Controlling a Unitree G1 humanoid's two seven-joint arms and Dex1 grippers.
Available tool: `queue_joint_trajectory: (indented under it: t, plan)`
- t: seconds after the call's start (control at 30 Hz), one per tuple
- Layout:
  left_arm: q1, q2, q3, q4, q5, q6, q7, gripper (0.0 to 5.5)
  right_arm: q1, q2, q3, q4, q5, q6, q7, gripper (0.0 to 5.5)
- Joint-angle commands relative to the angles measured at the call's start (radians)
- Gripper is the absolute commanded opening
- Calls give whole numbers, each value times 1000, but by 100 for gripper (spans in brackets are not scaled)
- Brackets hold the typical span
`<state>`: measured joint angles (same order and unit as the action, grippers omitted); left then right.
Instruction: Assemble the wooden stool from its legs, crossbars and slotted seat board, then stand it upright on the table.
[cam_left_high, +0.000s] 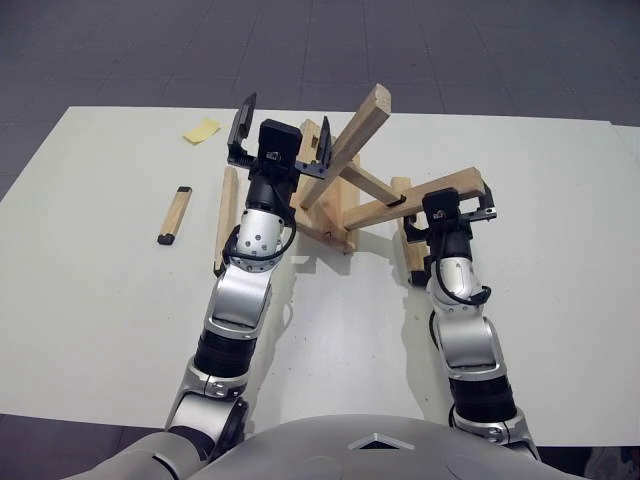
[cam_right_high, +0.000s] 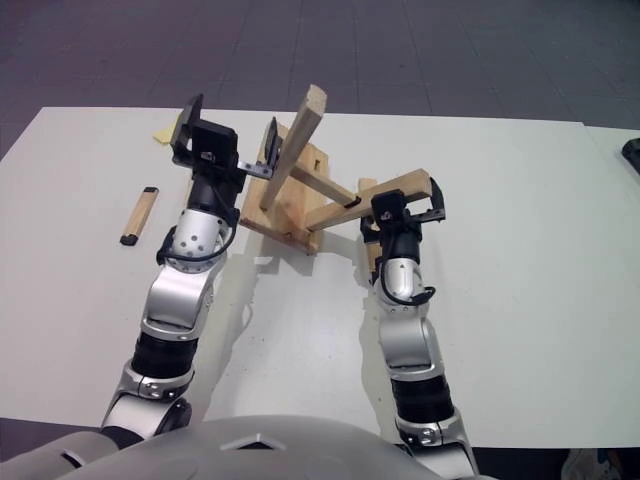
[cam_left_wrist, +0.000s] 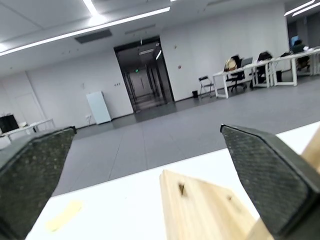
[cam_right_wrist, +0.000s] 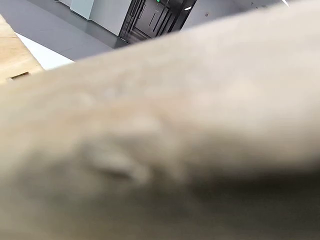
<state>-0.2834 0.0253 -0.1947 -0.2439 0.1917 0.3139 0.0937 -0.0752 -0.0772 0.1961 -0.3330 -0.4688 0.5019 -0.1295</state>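
Your left tool (cam_left_high: 286, 118) is raised above the counter (cam_left_high: 110, 310) with its jaws spread wide and nothing between them. In the left wrist view a wooden corner of the slotted seat board (cam_left_wrist: 200, 210) shows low between the two dark pads (cam_left_wrist: 270, 175). The pad on the inner side sits just beside the raised leg (cam_left_high: 358, 128), which slants up and away from that tool; you cannot tell whether pad and leg touch.

Your right tool (cam_left_high: 458, 203) is at the outer end of the second leg (cam_left_high: 400, 207). That leg lies right across the right wrist view, very close to the camera. This tool is wide open, and does not have hold of the leg.

Between the two tools stands the partly built stool. Its seat board (cam_left_high: 322, 195) is tipped up on one edge on the counter, just in front of the left tool. Both legs are set in the board, and a crossbar (cam_left_high: 368, 181) joins them.

Beneath the right tool and its wrist another wooden piece (cam_left_high: 410, 255) lies flat on the counter. On the outer side of the left arm a loose leg (cam_left_high: 227, 212) lies flat. Farther out lies a short wooden piece (cam_left_high: 175, 215) with dark ends. Beyond the left tool, on its outer side, lies a yellow note (cam_left_high: 201, 130).
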Motion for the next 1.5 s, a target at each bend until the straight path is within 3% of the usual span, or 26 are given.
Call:
queue_joint_trajectory:
  t: [0.03, 0.13, 0.4, 0.5, 0.6, 0.7, 0.8, 0.93, 1.03, 1.13, 1.3, 1.5]
  plan:
    - [40, -71, 118, 52, -100, 148, 12, 540, -62, -22, 4, -15, -19, -51, 13, 538]
    - [40, -77, 161, 60, -133, 190, 4, 540, -80, -56, -32, -28, -14, -69, 37, 538]
    - [6, -60, 38, 45, -117, 114, -97, 540, -155, -188, -212, -3, 10, -97, 74, 538]
    - [10, 52, -110, 0, -38, -13, -226, 540, -181, -264, -299, 16, 37, -122, 100, 538]
    - [68, 130, -159, -81, -98, -79, -383, 540, -212, -316, -373, 18, 112, -145, 154, 538]
    - [79, 141, -72, -97, -113, -77, -362, 540, -251, -330, -423, 17, 187, -141, 189, 538]
    - [27, 58, 121, -104, -156, -41, -195, 540, -273, -297, -482, -31, 345, -123, 251, 538]
    - [-62, -56, 418, -65, -260, 38, 84, 540, -259, -258, -625, -182, 776, -20, 414, 538]
    - [-79, -69, 506, -28, -288, 44, 165, 540, -207, -293, -697, -278, 1099, 55, 543, 538]
    - [-82, -65, 503, -23, -280, 31, 181, 540, -131, -346, -657, -346, 1253, 113, 642, 538]
    - [-89, -72, 446, -10, -257, 12, 184, 540, -26, -428, -512, -343, 1292, 156, 768, 538]
    - [-110, -80, 421, 27, -258, 12, 185, 540, 8, -424, -402, -263, 1201, 98, 781, 437]
